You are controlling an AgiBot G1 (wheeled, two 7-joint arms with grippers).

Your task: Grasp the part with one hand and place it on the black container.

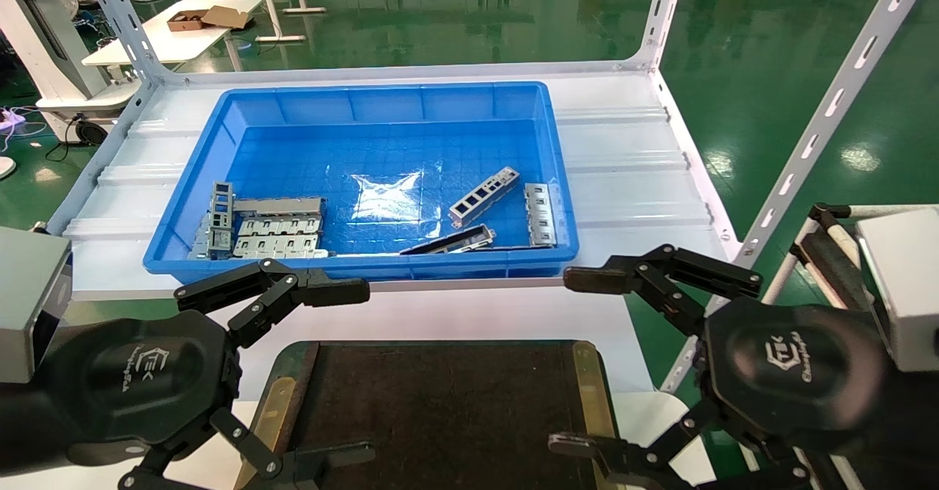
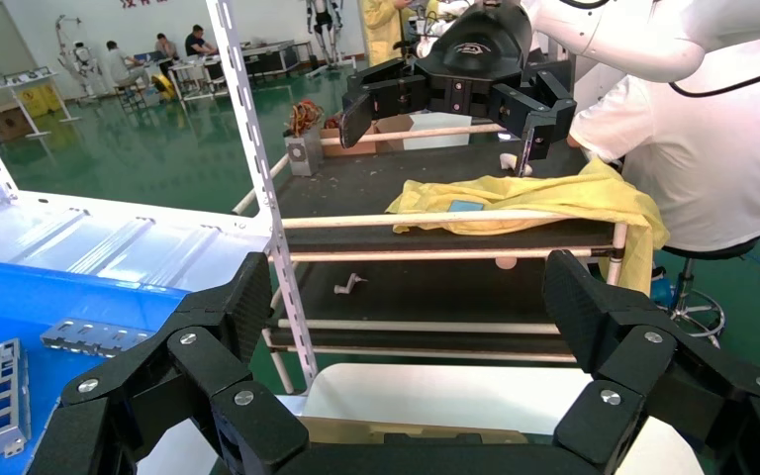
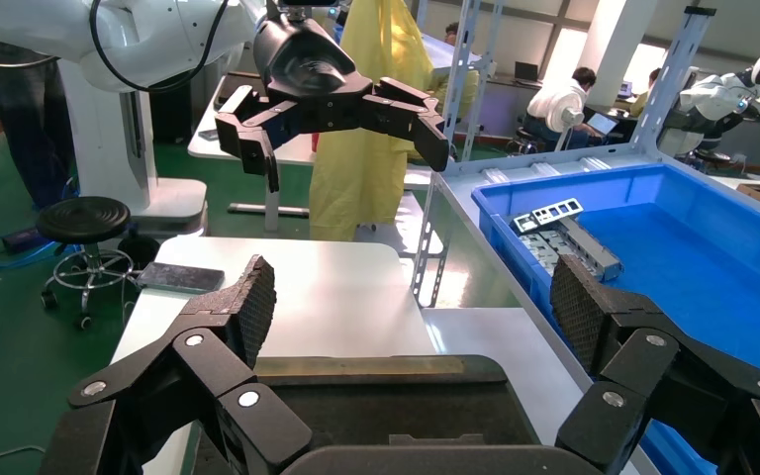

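1. Starting nearest you, find the black container (image 1: 447, 409) at the bottom centre of the head view, its brass-olive side edges running along both sides of the matte dark surface.
2. Check the left gripper (image 1: 352, 373): it hovers over the container's left edge, fingers spread wide, holding nothing. The left wrist view confirms the wide gap between its fingertips (image 2: 247, 297).
3. Check the right gripper (image 1: 576, 361): it hovers over the container's right edge, facing the left one, fingers likewise spread wide and empty. The right wrist view shows its pads (image 3: 252, 302) well apart above the container's near end.
4. Look beyond both grippers to the blue bin (image 1: 183, 255) on the white shelf (image 1: 623, 160). The bin sits just behind the container.
5. Locate the part (image 1: 484, 196) on the bin floor, right of centre, lying at a slant with its row of rectangular cutouts facing up. Neither gripper touches it.
6. Note the neighbours: a similar strip (image 1: 540, 214) lies just right of the part beside the bin wall, and another piece (image 1: 449, 241) rests near the front wall.
7. Note the stack of wider slotted plates (image 1: 268, 229) in the bin's front-left corner.
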